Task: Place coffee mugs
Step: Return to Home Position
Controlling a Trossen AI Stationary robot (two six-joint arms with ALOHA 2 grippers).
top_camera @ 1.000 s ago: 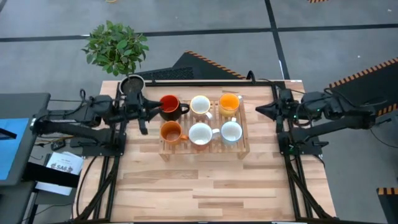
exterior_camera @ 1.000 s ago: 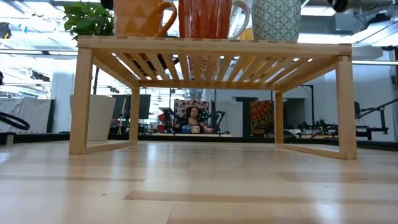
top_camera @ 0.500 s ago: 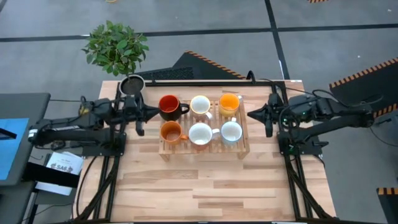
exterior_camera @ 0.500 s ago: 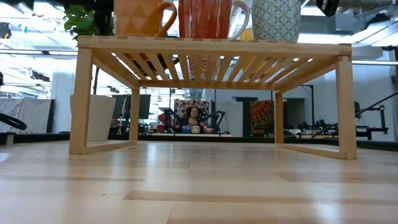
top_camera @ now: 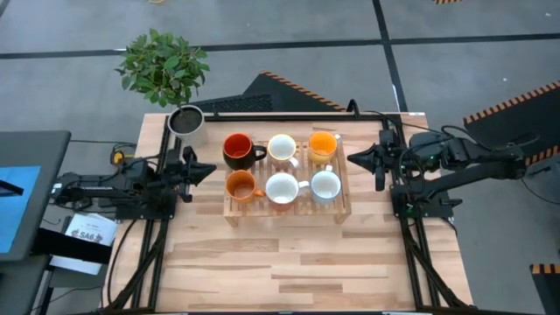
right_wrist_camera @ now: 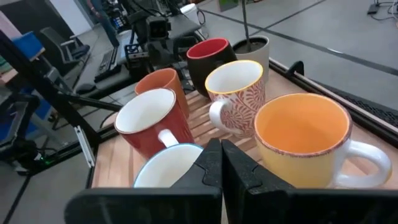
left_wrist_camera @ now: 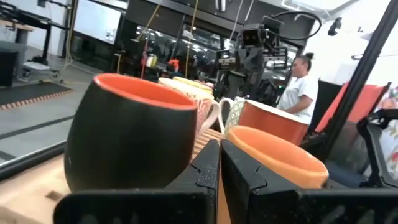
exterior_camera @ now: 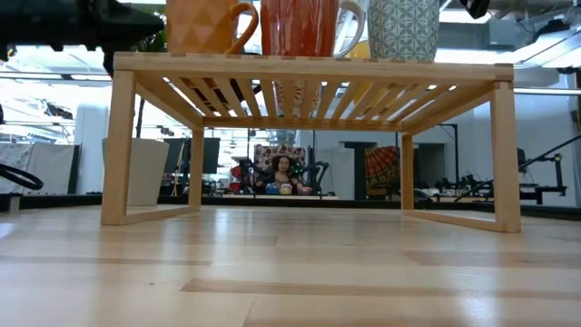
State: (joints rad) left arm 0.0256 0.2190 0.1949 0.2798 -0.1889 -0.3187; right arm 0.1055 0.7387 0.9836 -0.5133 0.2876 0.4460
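Note:
Six mugs stand upright on a wooden slatted rack [top_camera: 289, 213]. The far row holds the black mug with a red inside [top_camera: 238, 150], a white mug [top_camera: 282, 147] and the yellow-orange mug [top_camera: 323, 144]. The near row holds the darker orange mug [top_camera: 239, 185], a white mug [top_camera: 282, 187] and a pale mug [top_camera: 325, 185]. My left gripper [top_camera: 208, 168] is shut, just left of the rack and level with the mugs; in its wrist view it [left_wrist_camera: 219, 163] points between the black mug [left_wrist_camera: 130, 143] and the orange mug [left_wrist_camera: 273, 155]. My right gripper [top_camera: 352, 158] is shut at the rack's right edge.
A potted plant in a pale pot with dark soil inside [top_camera: 185, 120] stands on the table's far left corner. Bare tabletop [top_camera: 289, 262] lies in front of the rack. In the low view the rack [exterior_camera: 309, 68] stands on legs with open space beneath.
My left gripper has drawn back from beside the black mug toward the table's left and near edges. My right gripper has moved a little toward the rack. The mugs have stayed in place.

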